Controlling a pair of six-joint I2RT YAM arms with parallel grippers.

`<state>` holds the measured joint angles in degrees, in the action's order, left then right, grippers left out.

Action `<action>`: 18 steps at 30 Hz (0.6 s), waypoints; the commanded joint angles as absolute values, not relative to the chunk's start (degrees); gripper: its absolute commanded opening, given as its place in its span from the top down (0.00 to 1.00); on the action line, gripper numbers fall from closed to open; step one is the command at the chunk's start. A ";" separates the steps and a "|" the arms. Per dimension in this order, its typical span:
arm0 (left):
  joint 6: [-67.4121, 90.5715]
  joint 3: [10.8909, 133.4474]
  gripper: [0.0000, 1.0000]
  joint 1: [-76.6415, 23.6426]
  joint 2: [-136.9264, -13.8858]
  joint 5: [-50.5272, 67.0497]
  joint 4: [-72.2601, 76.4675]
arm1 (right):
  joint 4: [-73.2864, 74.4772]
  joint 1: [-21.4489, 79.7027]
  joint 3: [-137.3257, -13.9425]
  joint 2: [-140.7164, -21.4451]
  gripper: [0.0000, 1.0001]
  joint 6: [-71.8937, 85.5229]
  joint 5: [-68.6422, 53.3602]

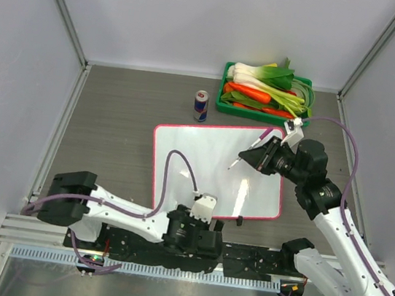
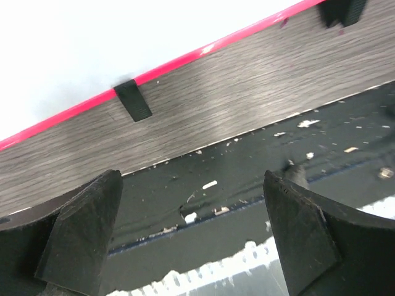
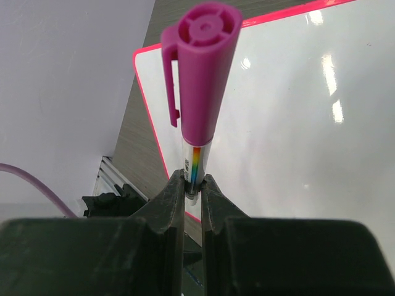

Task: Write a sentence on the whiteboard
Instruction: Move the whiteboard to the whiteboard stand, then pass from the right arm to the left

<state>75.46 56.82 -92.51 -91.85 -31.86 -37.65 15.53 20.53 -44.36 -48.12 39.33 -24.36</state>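
Shows a large flat white whiteboard (image 1: 209,168) with rounded corners and a thin pink-red frame, lying a little askew on the grey wood-grain table (image 1: 112,129) between the two arms. Lays the left arm low along the near table edge, forearm running rightward from its base, wrist just at the board's near edge. Spreads the left end effector (image 2: 191,234) wide, with nothing between its black fingers (image 2: 80,234). Looks from that wrist past a dark rail onto a strip of table, two small black feet (image 2: 133,102) and the pink-red frame. Bends the right arm up from the near right corner, elbow raised, forearm reaching back leftward over the board's far right part. Presses the right end effector (image 3: 193,182) together on the clear barrel of a marker (image 3: 200,74) with a magenta clip cap, pinching it below the cap. Holds the marker clear of the board. Sets an upright red-and-blue drink can (image 1: 201,106) just beyond the board's far edge, and a green plastic crate (image 1: 222,101) of green, white and orange-red vegetables beside it, toward the far right.
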 commanded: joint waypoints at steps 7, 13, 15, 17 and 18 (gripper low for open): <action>65.05 57.84 0.00 -87.55 -75.51 -30.51 -38.42 | 16.08 20.39 -45.00 -43.69 0.99 39.02 -23.55; 56.96 56.43 0.00 -76.05 -69.44 -17.96 -32.27 | 17.58 20.39 -44.12 -42.01 0.99 38.32 -22.85; 53.63 54.77 0.00 -69.99 -67.86 -9.45 -27.71 | 17.75 20.30 -43.95 -41.66 0.98 38.32 -22.94; 52.04 54.05 0.00 -65.06 -66.80 -3.36 -25.06 | 17.75 20.48 -43.59 -41.57 0.98 38.06 -23.03; 50.73 54.31 0.00 -63.04 -66.54 -0.82 -24.53 | 17.75 20.48 -43.51 -41.75 0.99 37.80 -22.94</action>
<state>57.80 55.35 -70.13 -68.77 -14.85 -31.81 18.44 20.53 -43.59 -42.46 39.11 -23.53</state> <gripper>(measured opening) 0.994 0.145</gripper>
